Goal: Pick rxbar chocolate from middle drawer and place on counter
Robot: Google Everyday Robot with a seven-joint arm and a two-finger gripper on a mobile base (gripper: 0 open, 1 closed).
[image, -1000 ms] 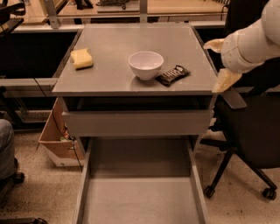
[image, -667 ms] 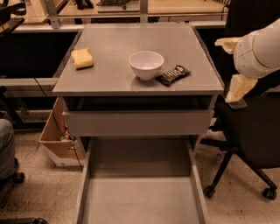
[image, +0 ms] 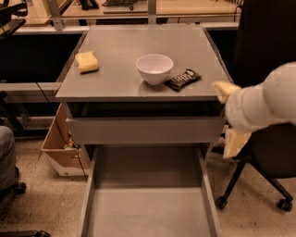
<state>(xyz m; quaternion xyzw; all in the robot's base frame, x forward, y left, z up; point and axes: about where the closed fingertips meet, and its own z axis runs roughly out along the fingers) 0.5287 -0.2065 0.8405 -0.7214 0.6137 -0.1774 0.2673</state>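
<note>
The rxbar chocolate (image: 183, 79), a black wrapper with pale lettering, lies flat on the grey counter (image: 120, 46), just right of a white bowl (image: 154, 68). The middle drawer (image: 148, 208) is pulled out at the bottom, and its grey floor is bare. My gripper (image: 229, 115) hangs off the counter's right front corner, at the height of the upper drawer front. Its two pale yellow fingers (image: 223, 89) are spread apart and hold nothing. It is to the right of and lower than the bar, not touching it.
A yellow sponge (image: 87, 61) lies at the counter's left. The upper drawer front (image: 143, 130) sticks out slightly. A cardboard box (image: 58, 148) stands on the floor at left. An office chair (image: 259, 180) is behind my arm at right. A wooden desk (image: 138, 9) runs along the back.
My arm has moved down and forward along the cabinet's right side, from beside the counter edge to the drawer-front height. The bar, bowl and sponge have not moved.
</note>
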